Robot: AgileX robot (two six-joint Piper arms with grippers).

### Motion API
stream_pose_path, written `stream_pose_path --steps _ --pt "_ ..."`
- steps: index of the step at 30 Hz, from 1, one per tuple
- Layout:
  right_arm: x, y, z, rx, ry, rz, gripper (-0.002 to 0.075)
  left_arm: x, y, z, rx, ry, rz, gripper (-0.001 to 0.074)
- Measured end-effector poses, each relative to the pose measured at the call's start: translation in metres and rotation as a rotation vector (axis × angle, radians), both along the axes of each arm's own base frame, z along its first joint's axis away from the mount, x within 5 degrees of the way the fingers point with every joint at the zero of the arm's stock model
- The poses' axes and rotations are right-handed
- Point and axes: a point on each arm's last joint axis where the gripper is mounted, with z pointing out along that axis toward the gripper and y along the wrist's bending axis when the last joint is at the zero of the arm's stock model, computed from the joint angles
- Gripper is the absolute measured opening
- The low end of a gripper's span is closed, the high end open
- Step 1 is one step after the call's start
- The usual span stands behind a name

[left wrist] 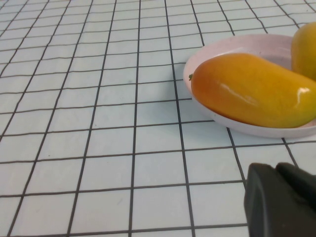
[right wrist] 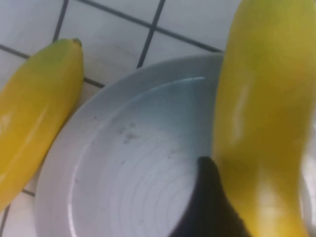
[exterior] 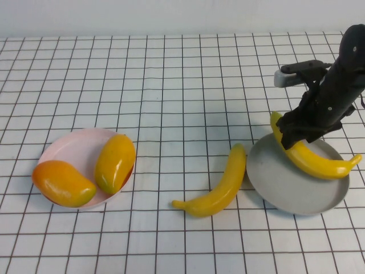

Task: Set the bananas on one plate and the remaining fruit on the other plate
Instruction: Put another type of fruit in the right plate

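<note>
My right gripper (exterior: 296, 134) is opening at one banana (exterior: 325, 162), which lies slanted across the grey plate (exterior: 285, 182) with both tips past the rim. In the right wrist view one dark finger (right wrist: 210, 207) is next to this banana (right wrist: 261, 123) over the plate (right wrist: 138, 163). The second banana (exterior: 219, 191) lies on the table against the plate's left rim and also shows in the right wrist view (right wrist: 34, 113). Two mango-like fruits (exterior: 63, 182) (exterior: 115, 162) lie on the pink plate (exterior: 74, 148). My left gripper (left wrist: 279, 197) is outside the high view, low over the table near the pink plate (left wrist: 222, 49), with its fingers together and empty.
The table is a white cloth with a black grid. The back wall runs along the far edge. The right arm's dark body (exterior: 336, 80) rises above the grey plate at the far right.
</note>
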Motion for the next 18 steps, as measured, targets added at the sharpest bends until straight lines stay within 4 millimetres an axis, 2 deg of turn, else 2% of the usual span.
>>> stream_pose_path --steps 2,5,8,11,15,18 --pt "-0.001 0.000 -0.002 0.003 0.017 0.002 0.0431 0.000 0.000 0.000 0.000 0.000 0.000 -0.0004" --pt "-0.002 0.003 -0.002 0.029 0.037 -0.002 0.0427 0.000 0.000 0.000 0.000 0.000 0.000 -0.0004" --pt "-0.007 0.009 0.007 0.062 0.026 0.056 0.0374 0.000 0.000 0.000 0.000 0.000 0.000 -0.0004" --pt "-0.019 0.024 0.029 0.073 -0.011 0.250 0.0316 0.000 0.000 0.000 0.000 0.000 0.000 -0.0004" --pt "-0.053 0.073 0.057 0.065 -0.077 0.626 0.0274 0.000 0.000 0.000 0.000 0.000 0.000 -0.0004" --pt "-0.077 0.113 0.060 0.053 -0.119 0.867 0.0269 0.000 0.000 0.000 0.000 0.000 0.000 -0.0004"
